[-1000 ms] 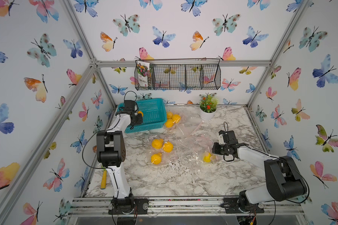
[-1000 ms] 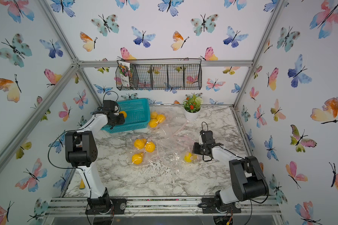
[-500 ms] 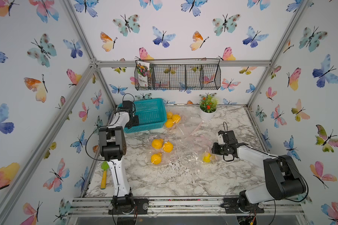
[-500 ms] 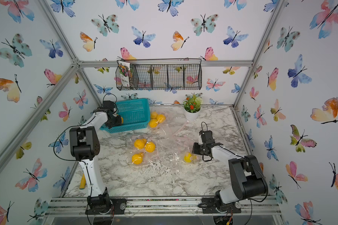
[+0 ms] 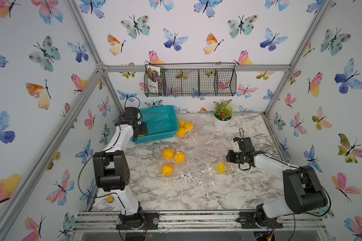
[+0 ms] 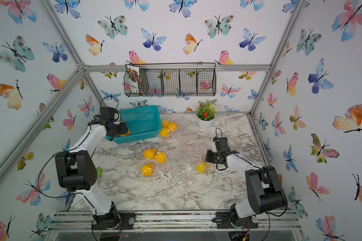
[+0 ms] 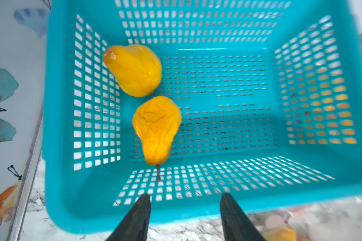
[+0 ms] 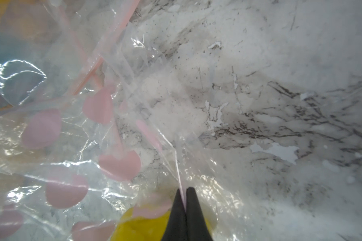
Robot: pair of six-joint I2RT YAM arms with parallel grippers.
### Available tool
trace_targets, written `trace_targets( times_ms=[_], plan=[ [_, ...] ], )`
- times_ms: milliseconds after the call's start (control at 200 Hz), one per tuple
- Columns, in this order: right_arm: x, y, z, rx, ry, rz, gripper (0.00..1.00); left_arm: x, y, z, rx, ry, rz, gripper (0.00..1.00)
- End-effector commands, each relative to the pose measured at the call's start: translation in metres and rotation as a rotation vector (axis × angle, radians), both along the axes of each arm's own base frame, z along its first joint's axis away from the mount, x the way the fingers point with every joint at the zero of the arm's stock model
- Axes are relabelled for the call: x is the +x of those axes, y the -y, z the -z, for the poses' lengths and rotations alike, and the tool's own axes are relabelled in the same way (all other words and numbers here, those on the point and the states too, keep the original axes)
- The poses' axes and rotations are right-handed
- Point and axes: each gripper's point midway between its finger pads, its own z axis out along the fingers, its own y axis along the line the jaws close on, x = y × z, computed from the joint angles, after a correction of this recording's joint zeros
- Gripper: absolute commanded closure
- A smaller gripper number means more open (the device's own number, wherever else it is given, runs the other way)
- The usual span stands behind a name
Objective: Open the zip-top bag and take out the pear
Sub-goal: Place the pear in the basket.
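The right pincer [image 8: 185,189] is closed flat on a fold of the zip-top bag [image 8: 71,146], and a thin pink line of the film is caught between its fingers. The pear [image 8: 142,227] is enclosed in this clear, pink-dotted bag, just beneath and beside the closed fingertips. In a top view the fruit is seen resting on the marble tabletop [image 5: 196,192], just ahead of that pincer. A pink zip strip [image 8: 88,77] is seen running away from the pincer through the crumpled film. Whether the bag's mouth is open cannot be told.

The left pincer [image 7: 185,196] is held over the near rim of the teal basket [image 7: 56,125]. Its fingers are set moderately apart and nothing is gripped between them. Two loose pears are lying inside the basket. The stemmed pear [image 7: 157,125] is placed just beyond the fingertips, with its stem pointed back toward them. The stemless pear [image 7: 134,71] is found farther from the pincer, against a side wall and touching the first.

Between the two pincers, a trio of pears [image 5: 171,159] is seen under clear film on the tabletop. A further cluster of pears [image 5: 184,126] is lying just beside the basket, on the side away from the left pincer.
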Motion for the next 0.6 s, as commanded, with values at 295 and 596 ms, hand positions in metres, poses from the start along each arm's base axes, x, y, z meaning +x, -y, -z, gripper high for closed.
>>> trace_targets(
  times_ms=[295, 596],
  plan=[
    [-0.009, -0.003, 0.002, 0.049, -0.033, 0.017, 0.98, -0.144, 0.188, -0.031, -0.311, 0.085, 0.374, 0.58],
    [-0.015, -0.003, 0.005, 0.068, -0.048, 0.035, 0.97, -0.227, 0.278, -0.003, -0.409, 0.007, 0.511, 0.64]
  ],
)
